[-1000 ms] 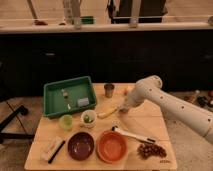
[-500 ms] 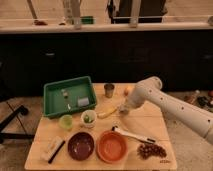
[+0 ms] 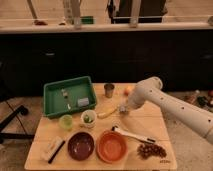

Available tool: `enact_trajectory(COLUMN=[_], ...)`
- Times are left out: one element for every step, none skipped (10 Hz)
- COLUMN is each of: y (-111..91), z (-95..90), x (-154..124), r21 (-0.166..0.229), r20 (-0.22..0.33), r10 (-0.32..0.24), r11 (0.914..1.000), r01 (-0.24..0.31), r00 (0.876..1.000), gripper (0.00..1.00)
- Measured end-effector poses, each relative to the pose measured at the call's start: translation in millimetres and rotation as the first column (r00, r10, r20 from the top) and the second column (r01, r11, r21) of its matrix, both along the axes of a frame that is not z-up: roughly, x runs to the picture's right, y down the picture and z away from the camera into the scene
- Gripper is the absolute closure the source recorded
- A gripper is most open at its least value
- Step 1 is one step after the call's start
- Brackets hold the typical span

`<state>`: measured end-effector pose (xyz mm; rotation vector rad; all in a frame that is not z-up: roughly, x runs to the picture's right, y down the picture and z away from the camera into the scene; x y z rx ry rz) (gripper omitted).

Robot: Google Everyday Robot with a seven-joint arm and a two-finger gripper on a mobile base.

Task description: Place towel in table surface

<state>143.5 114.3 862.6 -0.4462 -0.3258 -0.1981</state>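
Note:
A pale folded cloth-like piece (image 3: pixel 53 146), possibly the towel, lies at the table's front left corner beside a dark stick. A small grey piece (image 3: pixel 83 102) lies inside the green tray (image 3: pixel 54 106); I cannot tell which of the two is the towel. My gripper (image 3: pixel 122 109) hangs low over the middle of the wooden table (image 3: pixel 150 125), just right of a banana (image 3: pixel 106 113), at the end of the white arm (image 3: pixel 170 102) reaching in from the right. It is far from both pale pieces.
A metal cup (image 3: pixel 109 90) and an orange fruit (image 3: pixel 127 90) stand behind the gripper. A green cup (image 3: pixel 66 121) and a white cup (image 3: pixel 88 119) stand by the tray. A dark bowl (image 3: pixel 81 145), an orange bowl (image 3: pixel 112 146), a brush (image 3: pixel 132 135) and grapes (image 3: pixel 150 150) fill the front.
The gripper has shifted only slightly near the banana. The objects on the table have not moved.

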Motion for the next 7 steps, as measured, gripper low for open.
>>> enact_trajectory(y=[1.4,3.9,5.2,6.5,7.3,7.3,6.7], z=[-0.8,-2.1,-3.9,-6.3,-9.1,-11.2,-13.6], x=[2.3,7.1,13.9,21.9,29.1,33.3,36.5], r21=[-0.009,-0.022,-0.03,-0.038,-0.043,-0.046,-0.048], r20=[0.0,-0.002,-0.005,-0.01,-0.013,-0.012,-0.01], r10=[0.002,0.007,0.019,0.034,0.05,0.061,0.073], r11=[1.0,0.9997,0.9994,0.9987,0.9978,0.997,0.9962], r01=[-0.002,-0.007,-0.019,-0.035,-0.051,-0.062,-0.073], r00=[1.0,1.0,1.0,0.999,0.999,0.998,0.997], gripper=[1.0,1.0,1.0,1.0,1.0,1.0,1.0])
